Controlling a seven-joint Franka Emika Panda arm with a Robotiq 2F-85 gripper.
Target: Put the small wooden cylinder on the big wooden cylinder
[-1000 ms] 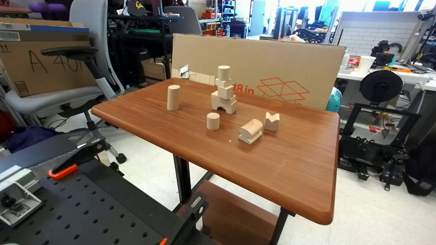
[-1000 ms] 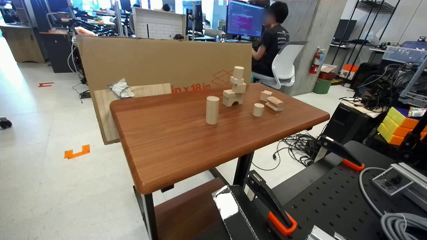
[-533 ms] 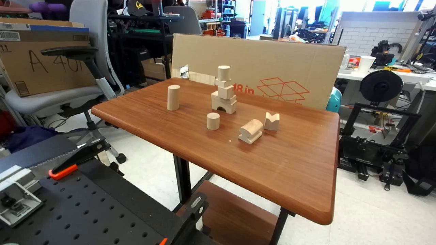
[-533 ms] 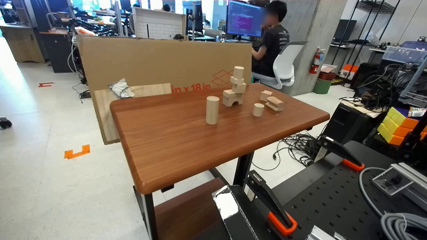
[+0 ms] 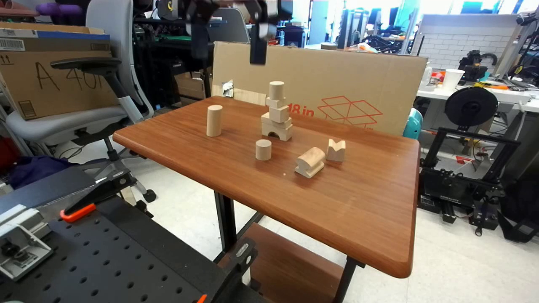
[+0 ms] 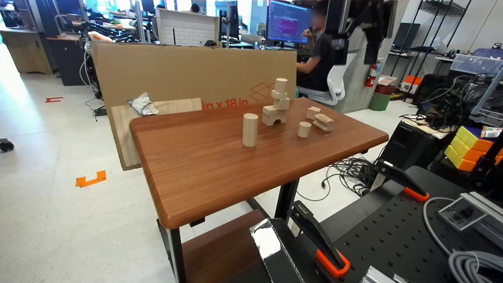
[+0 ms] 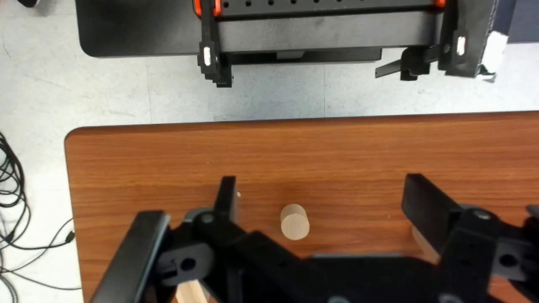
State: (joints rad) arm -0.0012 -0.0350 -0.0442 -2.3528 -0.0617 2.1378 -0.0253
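The small cylinder (image 5: 263,150) stands on the bench (image 5: 358,202), well apart from the big cylinder (image 5: 214,121), whose flat top should support it. Overhead, the end effector (image 5: 229,55) is spread wide, empty, presumably for grasping.

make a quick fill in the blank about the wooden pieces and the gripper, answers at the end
The small wooden cylinder stands not on the big wooden cylinder but directly on the ____.
The gripper is not shut but ____.
The topmost piece of the block tower is shaped like a ____.
The notched block has a cut like the letter ____.

Missing words: table; open; cylinder; V.
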